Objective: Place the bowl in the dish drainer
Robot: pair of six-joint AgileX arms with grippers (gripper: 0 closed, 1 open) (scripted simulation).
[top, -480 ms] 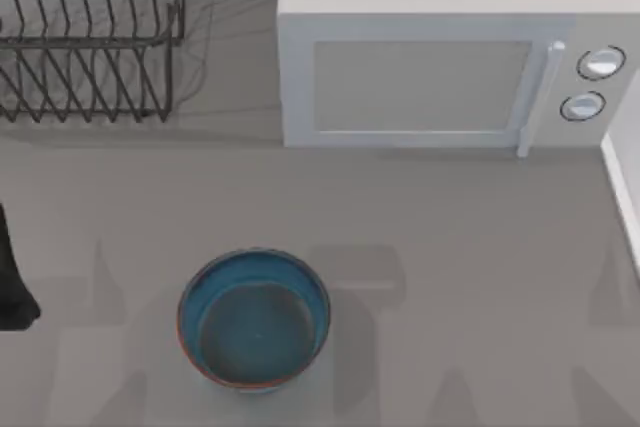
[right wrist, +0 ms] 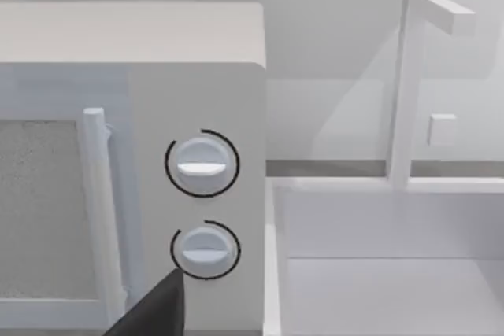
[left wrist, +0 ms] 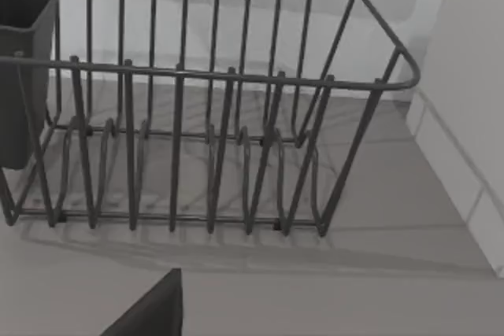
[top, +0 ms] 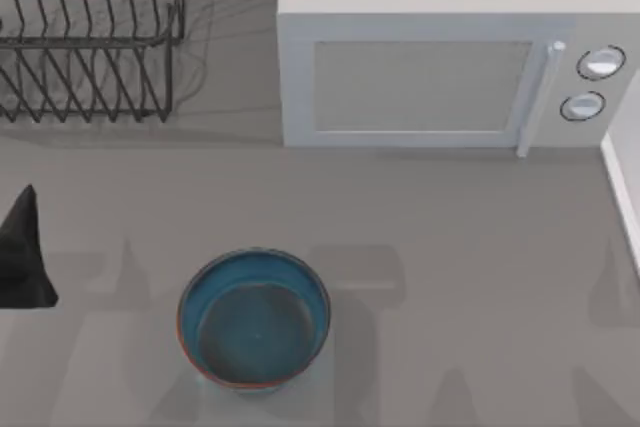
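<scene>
Left claw [top: 22, 252] cut off at table's left edge, grip state unclear, apart from bowl [top: 254, 319]

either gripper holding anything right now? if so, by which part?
Nothing is held. The bowl sits alone on the table, untouched; the left arm is at the table's left edge, apart from it.

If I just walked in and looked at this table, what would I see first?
You'd first spot the blue bowl with its orange-red rim, sitting alone near the front of the table. Behind it stands a big white microwave with two round knobs, and the black wire dish drainer sits in the back left corner. A dark bit of the left arm pokes in at the left edge.
</scene>
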